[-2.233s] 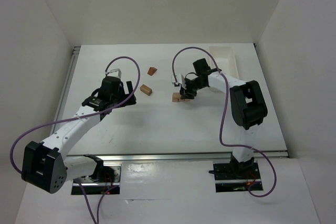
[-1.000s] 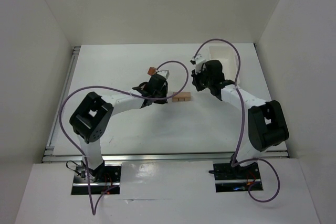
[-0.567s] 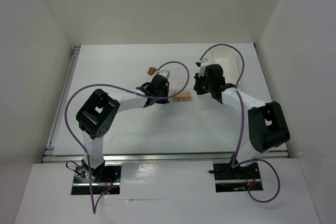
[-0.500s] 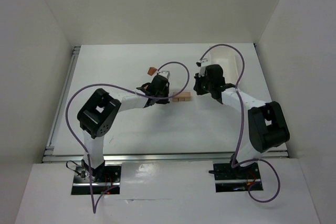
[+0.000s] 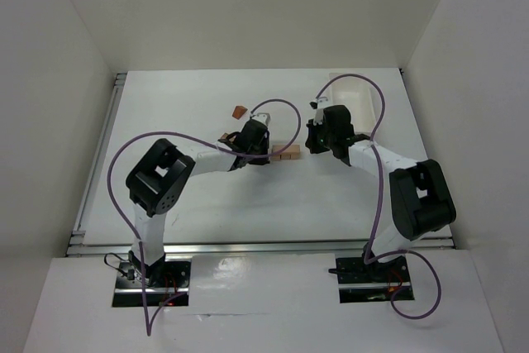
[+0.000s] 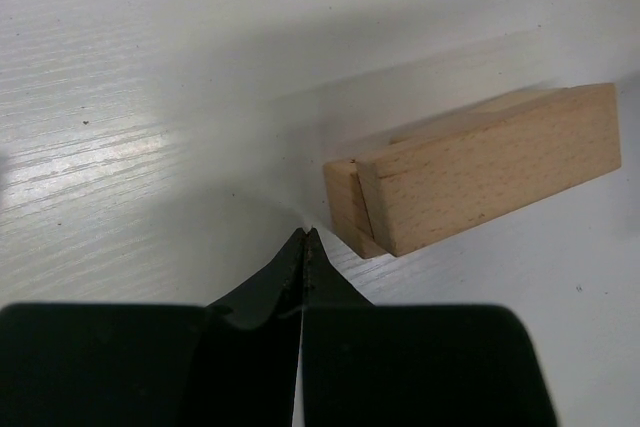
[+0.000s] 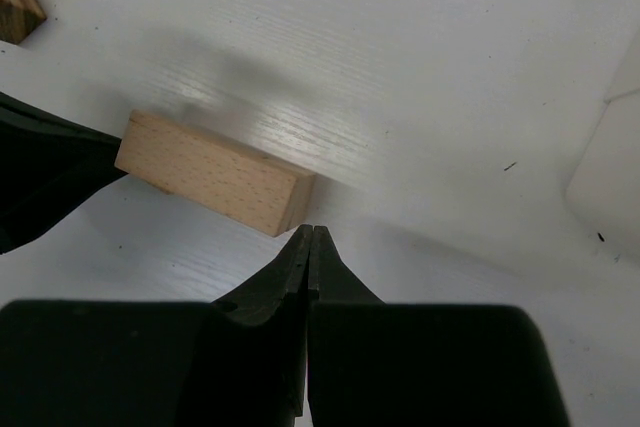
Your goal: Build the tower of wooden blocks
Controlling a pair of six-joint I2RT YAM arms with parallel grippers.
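Note:
Light-tan wooden blocks (image 5: 285, 154) lie pressed side by side in a low row on the white table, between my two grippers. In the left wrist view the blocks (image 6: 470, 172) sit just right of and beyond my shut left gripper (image 6: 303, 233), whose tip nearly touches their near corner. In the right wrist view the blocks (image 7: 215, 172) lie up and left of my shut right gripper (image 7: 310, 230), whose tip sits at their near end. Both grippers hold nothing. A reddish-brown block (image 5: 239, 111) and a tan block (image 5: 226, 137) lie loose to the left.
A white rectangular tray (image 5: 355, 97) stands at the back right, and its edge (image 7: 610, 177) shows at the right of the right wrist view. The left arm's black finger (image 7: 40, 167) shows beyond the blocks. White walls enclose the table on three sides.
The shut left gripper has crept closer to the row of blocks from the left end, and the shut right gripper has moved slightly away to the right. The blocks have stayed in place.

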